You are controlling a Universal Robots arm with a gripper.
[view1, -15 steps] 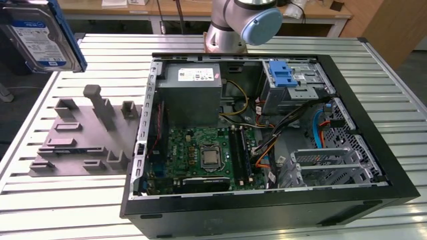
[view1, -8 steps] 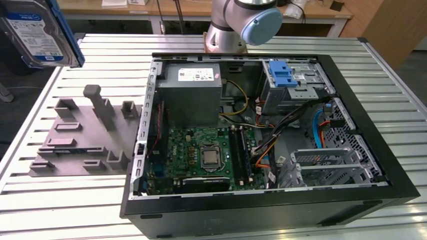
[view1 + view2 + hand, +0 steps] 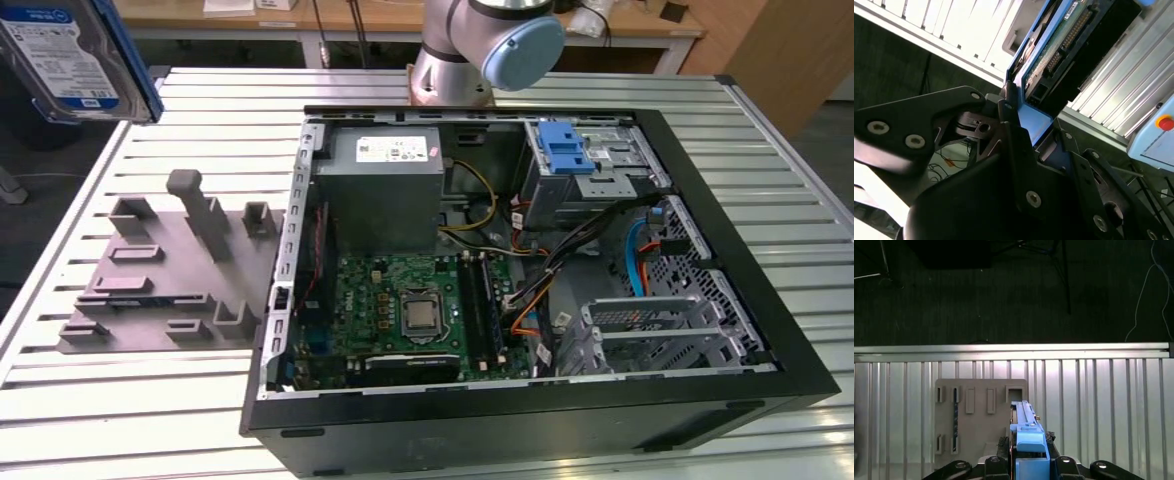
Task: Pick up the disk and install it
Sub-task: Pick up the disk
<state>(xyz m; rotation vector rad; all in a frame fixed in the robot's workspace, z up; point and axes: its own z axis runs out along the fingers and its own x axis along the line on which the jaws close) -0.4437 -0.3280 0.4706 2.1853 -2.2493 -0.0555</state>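
The disk (image 3: 64, 55), a silver-grey hard drive with a white-and-blue label and a blue carrier frame, hangs high in the air at the exterior view's far left, above the table's back corner. In both wrist views my gripper (image 3: 1026, 462) (image 3: 1036, 125) is shut on the disk (image 3: 1024, 432) (image 3: 1064, 45) by its blue frame, with a black finger (image 3: 1011, 112) pressed against each side. The disk is held edge-on, pointing away from the wrist. Below it lie the slatted table and the grey fixture plate (image 3: 979, 415).
An open black computer case (image 3: 747, 300) lies on the slatted table, showing a motherboard (image 3: 400, 310), a grey power supply (image 3: 380, 180), a blue latch (image 3: 563, 150) and a metal drive cage (image 3: 654, 330). A grey fixture plate (image 3: 174, 270) with upright pegs sits beside it. The arm's base (image 3: 481, 50) stands behind.
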